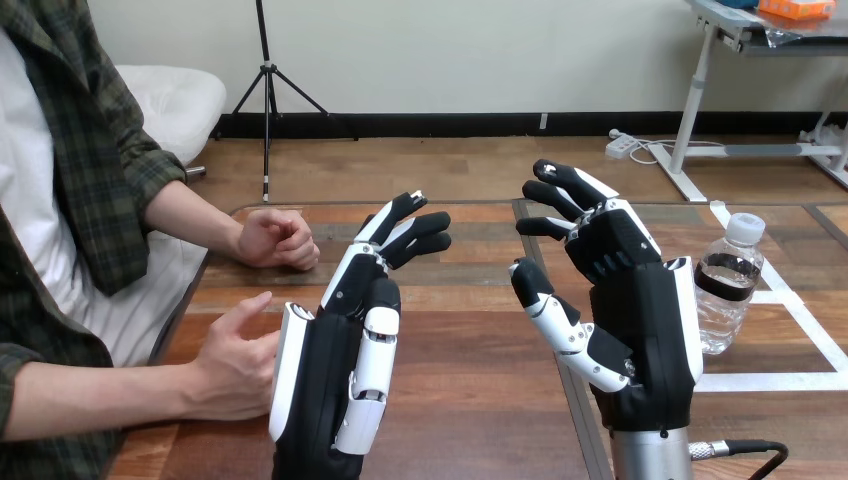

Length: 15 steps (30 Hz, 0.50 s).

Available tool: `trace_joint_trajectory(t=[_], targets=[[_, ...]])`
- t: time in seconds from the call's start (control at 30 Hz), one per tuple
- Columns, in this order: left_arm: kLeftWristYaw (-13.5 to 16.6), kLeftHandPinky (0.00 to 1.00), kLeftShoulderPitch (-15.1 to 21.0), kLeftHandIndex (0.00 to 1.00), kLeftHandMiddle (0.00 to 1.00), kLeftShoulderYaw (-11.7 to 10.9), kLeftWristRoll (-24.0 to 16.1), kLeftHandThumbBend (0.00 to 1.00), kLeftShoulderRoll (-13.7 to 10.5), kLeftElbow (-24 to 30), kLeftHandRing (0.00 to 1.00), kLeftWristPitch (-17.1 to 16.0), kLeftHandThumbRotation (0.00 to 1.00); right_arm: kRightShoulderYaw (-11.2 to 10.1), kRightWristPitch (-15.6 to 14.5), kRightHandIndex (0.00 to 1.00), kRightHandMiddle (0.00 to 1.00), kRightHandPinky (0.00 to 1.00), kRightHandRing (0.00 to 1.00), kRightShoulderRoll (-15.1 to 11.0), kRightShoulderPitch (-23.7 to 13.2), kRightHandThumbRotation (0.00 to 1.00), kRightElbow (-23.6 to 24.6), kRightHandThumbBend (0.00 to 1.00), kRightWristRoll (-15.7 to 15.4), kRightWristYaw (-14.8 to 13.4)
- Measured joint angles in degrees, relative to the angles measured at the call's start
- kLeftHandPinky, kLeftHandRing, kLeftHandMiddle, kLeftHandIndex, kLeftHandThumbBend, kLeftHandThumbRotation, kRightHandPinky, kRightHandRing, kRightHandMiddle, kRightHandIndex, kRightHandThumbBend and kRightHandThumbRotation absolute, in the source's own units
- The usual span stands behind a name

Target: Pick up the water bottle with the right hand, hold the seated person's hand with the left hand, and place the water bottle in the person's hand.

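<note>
A clear water bottle [728, 284] with a white cap stands upright on the wooden table [480, 380] at the right, inside white tape lines. My right hand [640, 320] is raised just left of the bottle, palm facing left, fingers relaxed and open, apart from it. At centre-left my left hand [345, 350] is raised, fingers straight, open and holding nothing. The person's nearer hand [235, 365] rests on the table edge right beside my left hand's back, close or touching. The person's farther hand [275, 240] lies curled on the table at the back left.
White tape lines [790, 300] mark a square on the table's right part around the bottle. A seam [555, 330] runs down the table between my two hands. The person sits at the left side.
</note>
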<state>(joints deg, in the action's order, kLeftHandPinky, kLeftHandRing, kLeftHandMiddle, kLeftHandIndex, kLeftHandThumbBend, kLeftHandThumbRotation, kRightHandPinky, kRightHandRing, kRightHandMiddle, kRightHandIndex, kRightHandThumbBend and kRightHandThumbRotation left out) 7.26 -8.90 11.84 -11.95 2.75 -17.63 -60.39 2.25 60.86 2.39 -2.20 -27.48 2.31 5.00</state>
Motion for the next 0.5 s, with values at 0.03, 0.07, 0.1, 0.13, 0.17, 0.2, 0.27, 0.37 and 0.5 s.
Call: trace_joint_trajectory(t=[0.03,0.07,0.1,0.13,0.17,0.2,0.27,0.37,0.5], targets=[[0.0,1.0,0.0,0.86,0.79,-0.02,0.0,0.0,0.0,0.0,0.76,0.0,1.0,0.01,-0.01,0.77,0.83,0.66,0.79,0.0,0.0,0.2,0.0,0.56,0.04,0.03],[0.0,1.0,0.0,0.86,0.79,-0.04,-0.01,0.0,0.0,0.0,0.76,0.0,1.0,0.01,-0.03,0.77,0.83,0.66,0.79,0.0,0.0,0.2,0.0,0.56,0.07,0.06],[0.0,1.0,0.0,0.86,0.79,-0.05,-0.02,0.0,0.0,0.0,0.76,0.0,1.0,0.01,-0.06,0.77,0.83,0.66,0.79,0.0,0.0,0.2,0.0,0.56,0.09,0.09],[0.0,1.0,0.0,0.86,0.79,-0.08,-0.03,0.0,0.0,0.0,0.76,0.0,1.0,0.01,-0.11,0.77,0.83,0.66,0.8,0.0,0.0,0.2,0.0,0.56,0.1,0.14],[0.0,1.0,0.0,0.85,0.79,-0.09,-0.04,0.0,0.0,0.0,0.75,0.0,1.0,0.01,-0.15,0.77,0.83,0.66,0.8,-0.01,0.0,0.19,0.0,0.57,0.11,0.18],[0.0,1.0,0.0,0.85,0.79,-0.11,-0.04,0.0,0.0,0.0,0.75,0.0,1.0,0.01,-0.18,0.77,0.83,0.66,0.8,-0.02,0.0,0.19,0.0,0.57,0.11,0.23],[-0.01,1.0,0.0,0.85,0.79,-0.15,-0.04,0.0,0.0,0.0,0.75,0.0,1.0,0.01,-0.22,0.77,0.83,0.67,0.8,-0.04,0.0,0.19,0.0,0.58,0.09,0.28],[-0.03,1.0,0.0,0.85,0.79,-0.21,-0.04,0.0,0.0,0.0,0.75,0.0,1.0,0.0,-0.22,0.77,0.83,0.67,0.79,-0.08,0.0,0.18,0.0,0.59,0.14,0.42],[-0.06,1.0,0.0,0.85,0.79,-0.28,-0.04,0.0,0.0,0.0,0.76,0.0,1.0,-0.11,-0.22,0.77,0.83,0.69,0.79,-0.18,0.0,0.16,0.0,0.62,0.17,0.54]])
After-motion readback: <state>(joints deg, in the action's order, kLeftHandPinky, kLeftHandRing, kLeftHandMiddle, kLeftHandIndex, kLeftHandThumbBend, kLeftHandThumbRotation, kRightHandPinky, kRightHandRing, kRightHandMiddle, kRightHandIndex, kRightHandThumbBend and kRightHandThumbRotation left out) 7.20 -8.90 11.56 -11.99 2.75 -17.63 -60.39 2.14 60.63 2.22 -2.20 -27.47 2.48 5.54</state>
